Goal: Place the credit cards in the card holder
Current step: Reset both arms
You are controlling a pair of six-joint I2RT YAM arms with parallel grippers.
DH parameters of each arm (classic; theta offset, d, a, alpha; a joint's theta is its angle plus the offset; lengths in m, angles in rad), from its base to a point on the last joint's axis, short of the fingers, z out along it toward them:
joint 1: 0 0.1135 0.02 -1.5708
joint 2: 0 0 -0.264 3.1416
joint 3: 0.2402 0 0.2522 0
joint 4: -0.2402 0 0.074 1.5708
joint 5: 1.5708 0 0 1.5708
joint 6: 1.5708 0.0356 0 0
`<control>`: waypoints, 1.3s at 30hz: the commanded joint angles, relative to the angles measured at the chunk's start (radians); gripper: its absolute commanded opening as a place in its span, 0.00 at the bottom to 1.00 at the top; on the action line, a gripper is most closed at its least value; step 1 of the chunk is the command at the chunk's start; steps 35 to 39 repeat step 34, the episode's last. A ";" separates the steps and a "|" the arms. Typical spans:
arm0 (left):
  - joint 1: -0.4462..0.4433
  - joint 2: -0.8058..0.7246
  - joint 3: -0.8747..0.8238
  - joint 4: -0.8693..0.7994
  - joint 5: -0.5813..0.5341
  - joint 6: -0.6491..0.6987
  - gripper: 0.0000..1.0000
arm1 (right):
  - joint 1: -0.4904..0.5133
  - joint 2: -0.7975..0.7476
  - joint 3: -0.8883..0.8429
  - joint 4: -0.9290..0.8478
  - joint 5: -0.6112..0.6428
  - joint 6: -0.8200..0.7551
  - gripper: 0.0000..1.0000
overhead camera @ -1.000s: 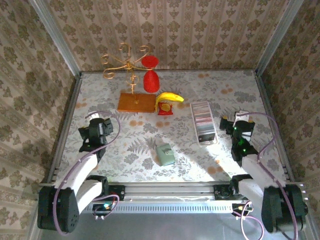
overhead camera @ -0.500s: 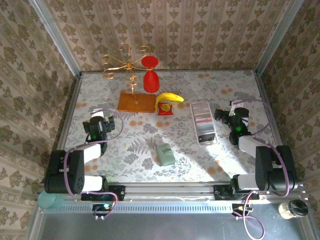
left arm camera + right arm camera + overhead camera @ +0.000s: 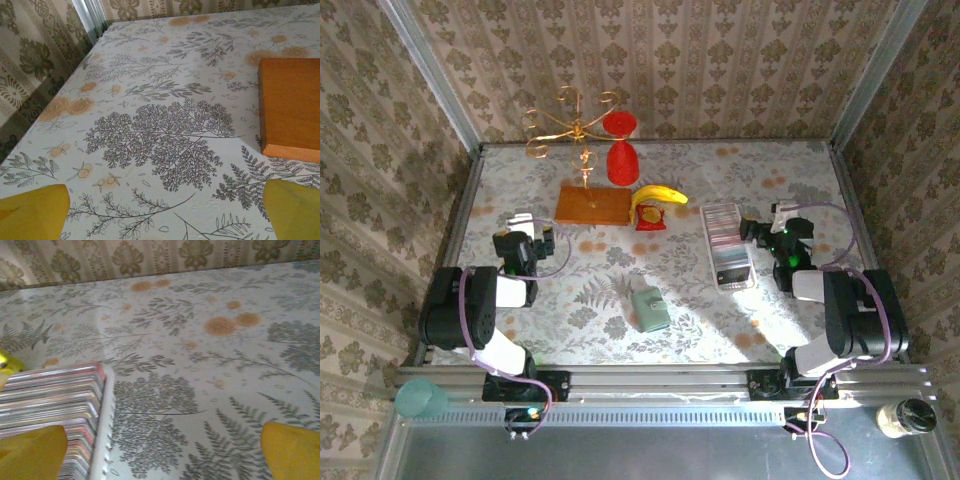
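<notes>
Found the card holder (image 3: pixel 648 308) lying flat on the table (image 3: pixel 590 335), near the middle and toward the near edge. Could not tell for sure whether folded shut. Read its long axis as running near to far, far end leaning slightly left.

Located the credit cards (image 3: pixel 725 235) standing on edge as a striped row inside a long clear tray (image 3: pixel 706 240), right of centre, well apart from the card holder (farther back and to its right). Took the row's long axis, like the tray's, as near to far with the same slight lean, so roughly parallel to the card holder. Saw the same cards (image 3: pixel 50 400) at lower left of the right wrist view, bounded by the tray's white rim (image 3: pixel 103 430).

Noted the right gripper (image 3: pixel 765 226) just beside the tray's right side. Jaws spread wide, nothing gripped. Saw yellow fingertips (image 3: pixel 32 452) at the lower corners of its wrist view (image 3: pixel 160 455), tray rim and bare table between them.

Noted the left gripper (image 3: pixel 525 238) on the left side of the table, near the wooden board (image 3: pixel 594 205). Jaws likewise wide apart and empty. Saw in its wrist view (image 3: pixel 162 217) fingertips (image 3: pixel 32 212) low in the corners, patterned table between, wooden board (image 3: pixel 290 107) at right.
</notes>
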 commanded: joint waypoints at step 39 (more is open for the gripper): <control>0.007 -0.008 0.018 0.030 0.013 0.016 1.00 | 0.039 0.012 -0.010 0.036 0.094 -0.037 1.00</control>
